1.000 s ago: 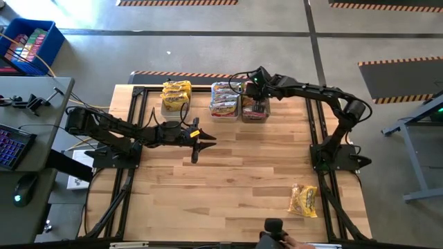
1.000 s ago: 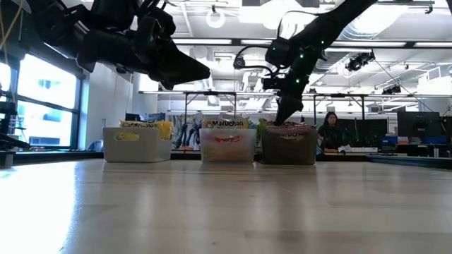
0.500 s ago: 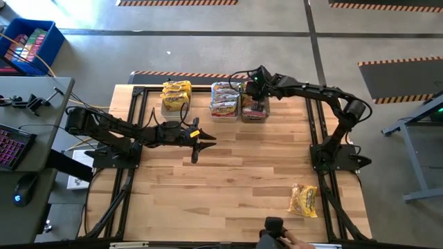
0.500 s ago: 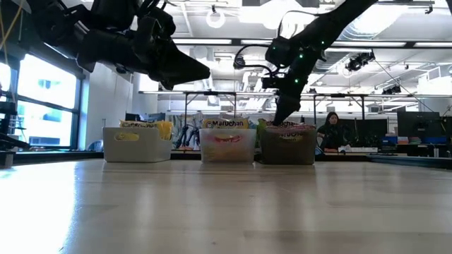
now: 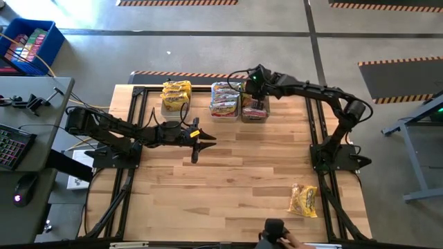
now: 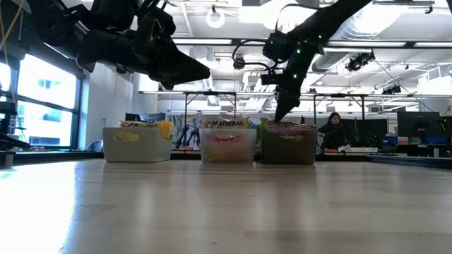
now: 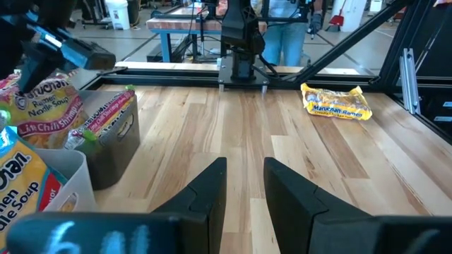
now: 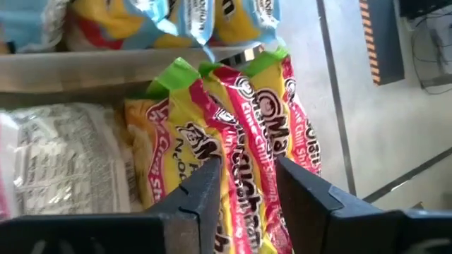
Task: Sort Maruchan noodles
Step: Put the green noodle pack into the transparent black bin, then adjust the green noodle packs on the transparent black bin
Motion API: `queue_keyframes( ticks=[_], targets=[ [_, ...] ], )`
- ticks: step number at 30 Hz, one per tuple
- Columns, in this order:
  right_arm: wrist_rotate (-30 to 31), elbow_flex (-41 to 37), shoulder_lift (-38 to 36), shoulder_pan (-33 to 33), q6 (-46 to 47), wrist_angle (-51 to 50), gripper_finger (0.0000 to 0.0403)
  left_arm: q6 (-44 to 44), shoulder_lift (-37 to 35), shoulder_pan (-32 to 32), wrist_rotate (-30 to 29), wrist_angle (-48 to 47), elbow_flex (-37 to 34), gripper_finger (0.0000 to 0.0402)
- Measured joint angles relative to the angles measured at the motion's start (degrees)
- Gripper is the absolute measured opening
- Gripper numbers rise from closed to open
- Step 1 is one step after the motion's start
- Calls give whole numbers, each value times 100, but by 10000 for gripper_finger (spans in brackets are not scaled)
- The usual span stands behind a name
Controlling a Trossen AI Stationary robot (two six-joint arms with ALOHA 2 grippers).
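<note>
Two pincers empty, narrowly parted: right pincer (image 6: 277, 116) has risen above the dark bin (image 5: 255, 109); I see left pincer (image 5: 194, 156) unmoved mid-worktop.

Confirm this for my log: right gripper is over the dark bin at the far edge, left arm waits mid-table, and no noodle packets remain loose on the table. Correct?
Not quite. One yellow packet still lies loose near the table's near right corner, as the high view shows. The rest holds: the right gripper is open over the dark bin, and the left gripper waits mid-table.

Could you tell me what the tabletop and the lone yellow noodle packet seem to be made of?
The pale striped tabletop looks like wooden planks with a smooth finish; grain lines show. The lone yellow rectangular noodle packet looks like thin glossy plastic film, crinkled and printed.
</note>
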Motion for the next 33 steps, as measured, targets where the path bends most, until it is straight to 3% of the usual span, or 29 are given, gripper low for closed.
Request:
queue_keyframes(
  ticks=[11,14,22,33],
  targets=[
    [56,468,-9,78,153,-807,106,-3,0,-1,-1,-4,0,87],
    [2,443,-9,76,155,-770,86,0,-1,1,0,-5,0,87],
    [-905,429,17,-115,461,-643,5,-3,1,-1,0,-7,0,87],
    [-962,422,260,32,489,-979,2,-40,1,0,0,-18,0,87]
  ],
)
